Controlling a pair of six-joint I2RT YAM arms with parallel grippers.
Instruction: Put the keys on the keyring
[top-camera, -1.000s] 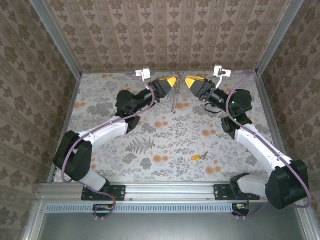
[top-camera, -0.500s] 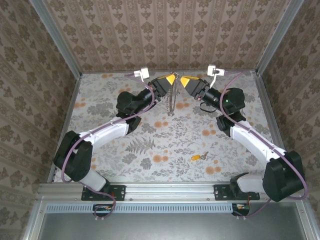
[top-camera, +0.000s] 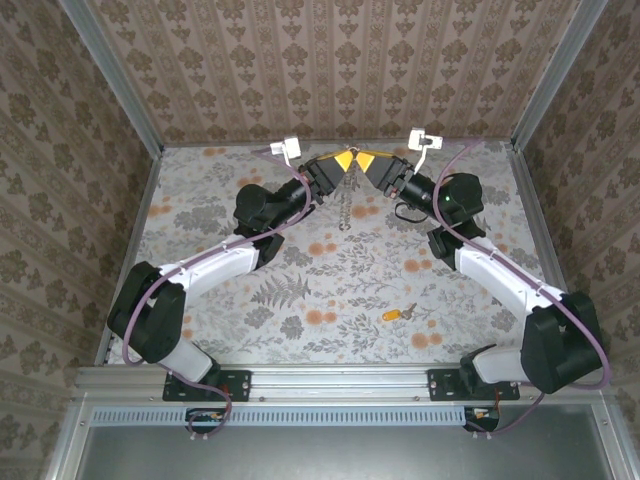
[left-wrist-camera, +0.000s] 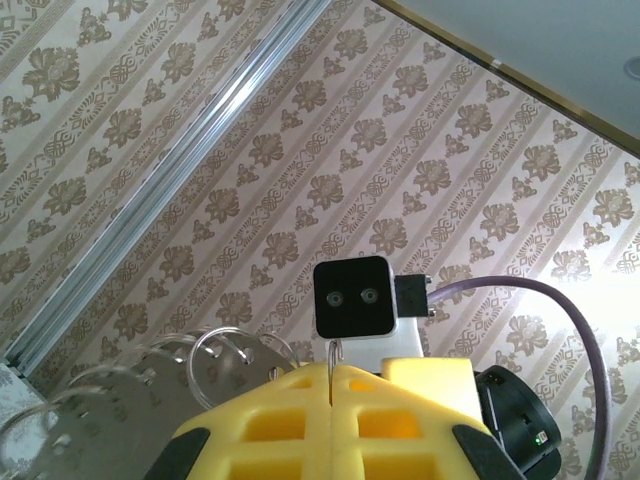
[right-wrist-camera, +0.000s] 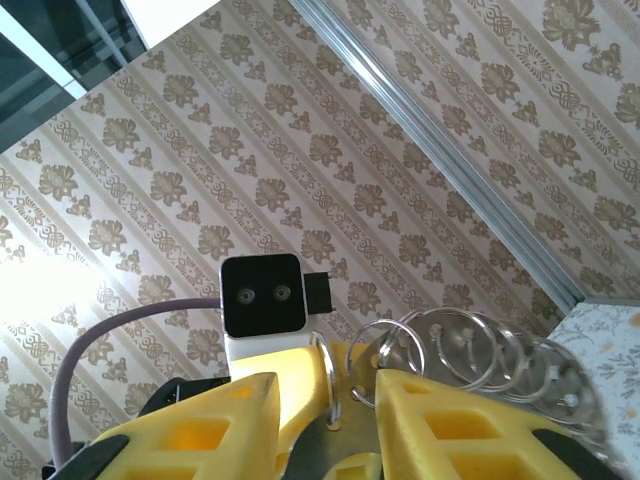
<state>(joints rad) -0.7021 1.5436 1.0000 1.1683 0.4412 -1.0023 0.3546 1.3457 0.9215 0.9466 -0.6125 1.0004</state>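
left gripper (top-camera: 343, 160) stays clenched, yellow fingers pinching the top of the thin silvery-tan metal chain loop, the keyring (top-camera: 345, 205), which dangles just below those jaws. and here's the change: the right gripper (top-camera: 368, 162) has swung in from the right, and its tips now nearly touch the left ones. its jaws are released, standing apart with the keyring's top link in the gap, not squeezed as far as i can see. looks to me like a second hold being set up. the keyring hangs with its long axis straight down from the jaws. the tiny key with the orange-yellow head and short silvery blade (top-camera: 398, 314) lies flat on the flower-printed table (top-camera: 185, 215), well apart from both jaws, head left, blade pointing right. not threaded yet.
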